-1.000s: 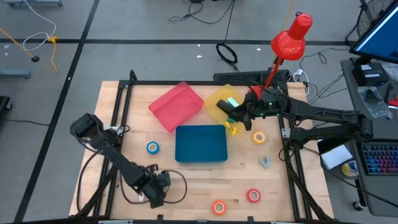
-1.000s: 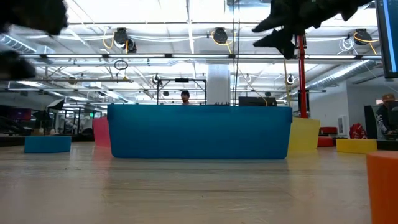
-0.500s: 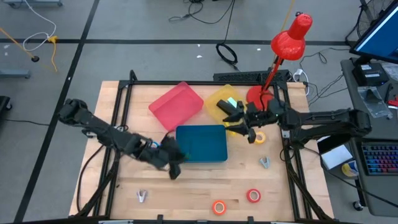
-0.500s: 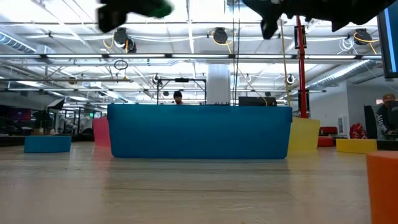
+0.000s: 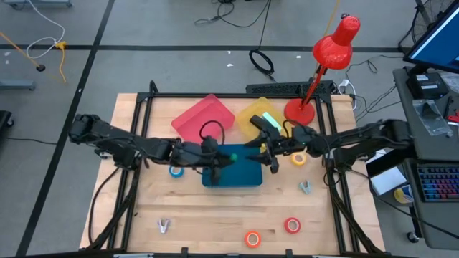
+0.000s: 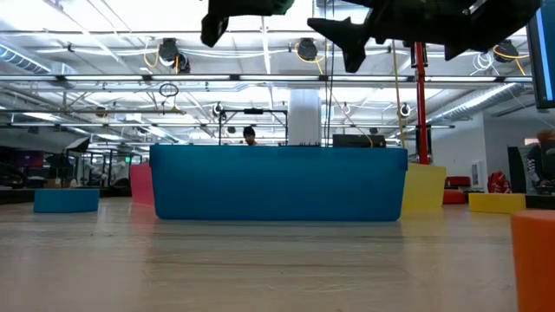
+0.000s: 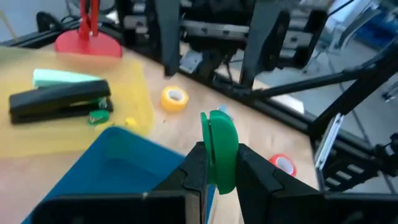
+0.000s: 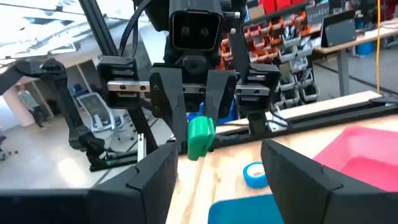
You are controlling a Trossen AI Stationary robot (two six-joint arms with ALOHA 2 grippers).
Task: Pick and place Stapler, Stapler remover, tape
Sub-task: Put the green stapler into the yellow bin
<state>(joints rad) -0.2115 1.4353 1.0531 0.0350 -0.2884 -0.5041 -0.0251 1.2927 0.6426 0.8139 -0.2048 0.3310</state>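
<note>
Both arms have converged over the blue tray (image 5: 244, 175) since the earlier frame. Your left gripper (image 5: 224, 159), then low at the table's near-left, now hangs above the tray's left part, clamped on a green object (image 7: 220, 148); what that object is you cannot tell from these views. Your right gripper (image 5: 267, 159), then over the yellow tray (image 5: 247, 115), has swung in from the right to face it, fingers (image 8: 152, 177) spread and empty.

Note the remaining items. A black stapler (image 7: 60, 101) lies in the yellow tray beside a pale green piece. Yellow tape (image 5: 298, 158) sits right of the blue tray, blue tape (image 5: 176, 170) left of it, orange tape (image 5: 252, 238) and red tape (image 5: 292, 226) near the front edge. Two small metal removers (image 5: 164, 226) rest on the wood, one front-left, one right.

Judged from this, the green object is about to be released into the blue tray, or passed across; the tapes remain to be collected.
</note>
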